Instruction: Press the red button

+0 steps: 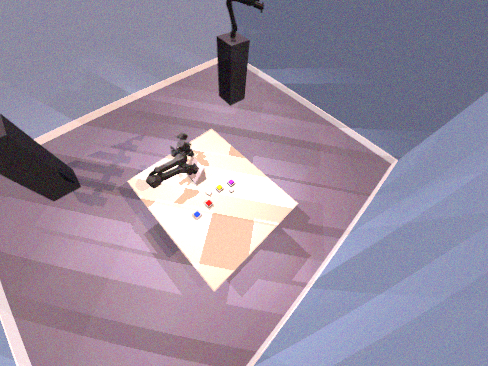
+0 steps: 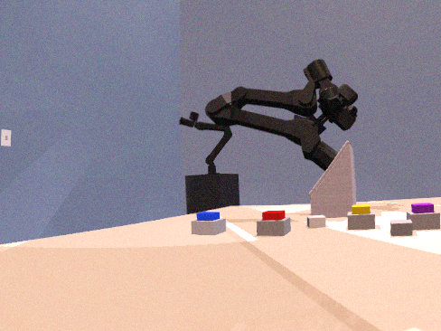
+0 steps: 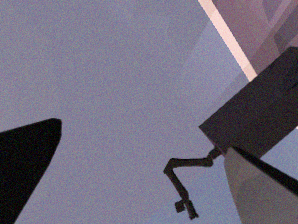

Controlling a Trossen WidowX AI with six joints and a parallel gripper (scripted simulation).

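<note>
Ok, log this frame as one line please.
stage: start, arm folded, away from buttons | fingers: open, empty | red button: unpressed | blue, yellow, purple: untouched | blocks: untouched
</note>
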